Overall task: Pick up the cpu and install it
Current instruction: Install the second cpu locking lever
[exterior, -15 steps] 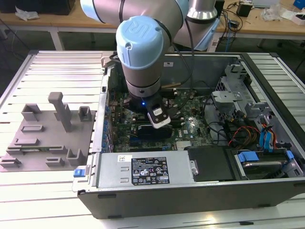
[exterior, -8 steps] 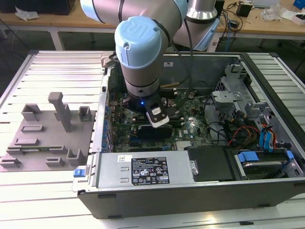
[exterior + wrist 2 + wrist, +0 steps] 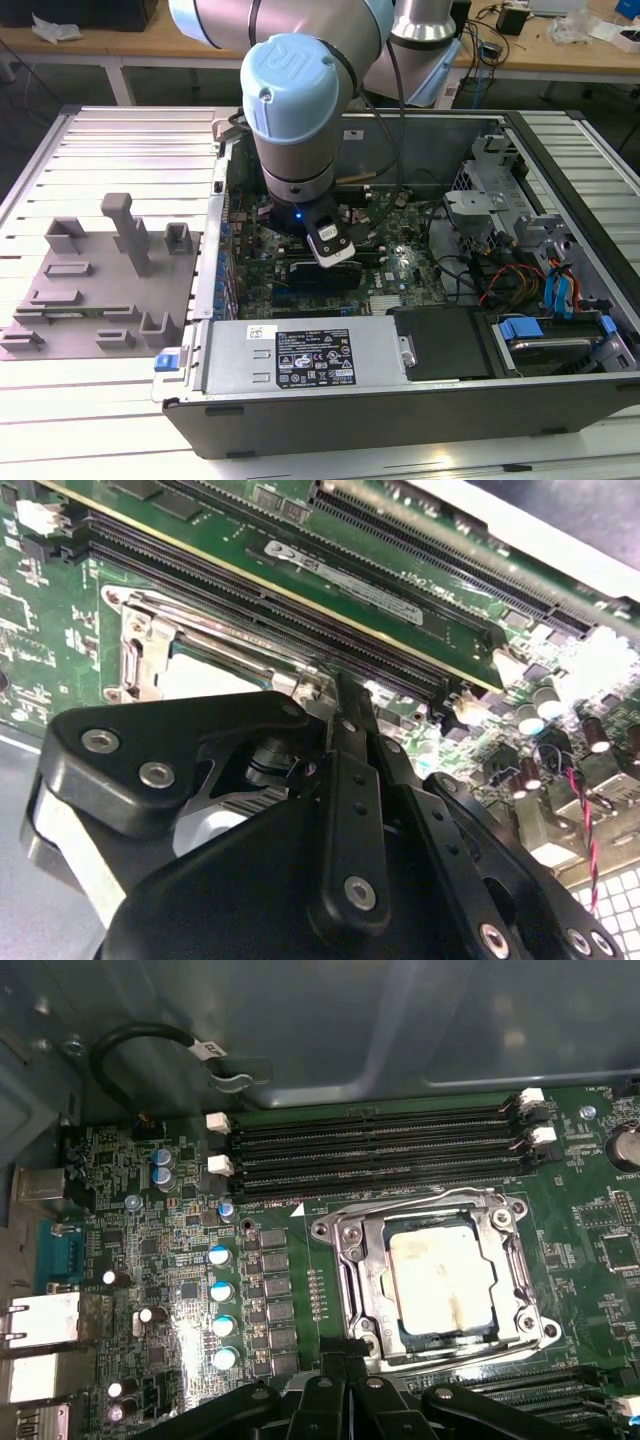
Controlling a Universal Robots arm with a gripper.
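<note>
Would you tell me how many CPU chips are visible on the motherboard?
1. The cpu lies inside the metal-framed socket, beside the memory slots in the first wrist view. The arm may hide others in the exterior view.

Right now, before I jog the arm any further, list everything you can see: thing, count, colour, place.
cpu: one, pale silver-white, sitting in the socket.
socket frame: one, silver metal, on the motherboard.
motherboard: one, green, inside the computer case.
memory slots: more than four, black, beside the socket.
computer case: one, dark grey, lying open on the table.
fixture blocks: one set, grey, at the exterior view's left.
gripper: one, black, just over the socket's edge.
</note>
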